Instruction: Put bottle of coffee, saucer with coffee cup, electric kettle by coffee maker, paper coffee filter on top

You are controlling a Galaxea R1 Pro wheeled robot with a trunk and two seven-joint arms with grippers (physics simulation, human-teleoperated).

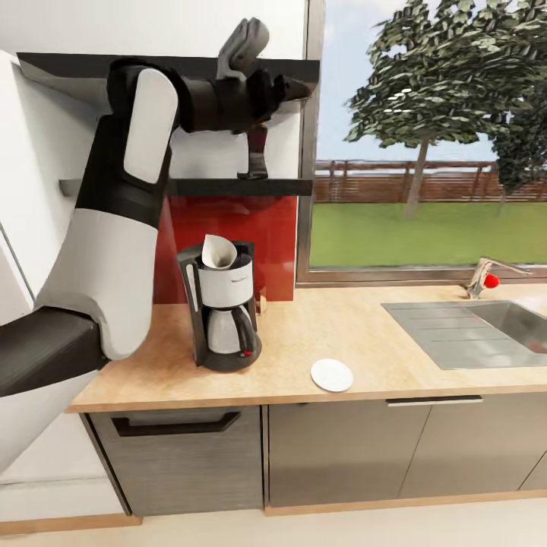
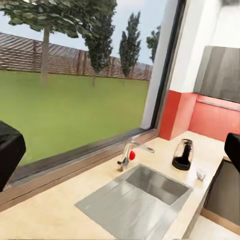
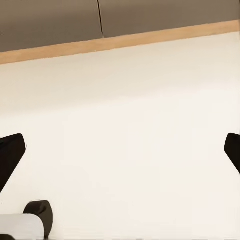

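Left gripper (image 1: 254, 163) is up at the kitchen shelf (image 1: 228, 186), fingers apart in the wrist view, nothing between them. Coffee bottle isn't identifiable. Coffee maker (image 1: 220, 308) with filter (image 1: 218, 252) and saucer (image 1: 332, 375) sit on the tabletop (image 1: 342, 334). Right gripper (image 3: 120, 150) open, idle. Locate the bottle before closing.

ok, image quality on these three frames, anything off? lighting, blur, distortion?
Head view: even daylight, no bend in the countertop edge, soft shadow beside the coffee maker. Left wrist view: soft overall, electric kettle slightly blurred, horizon tilted. Right wrist view: flat, washed-out pale floor, almost no shadow.
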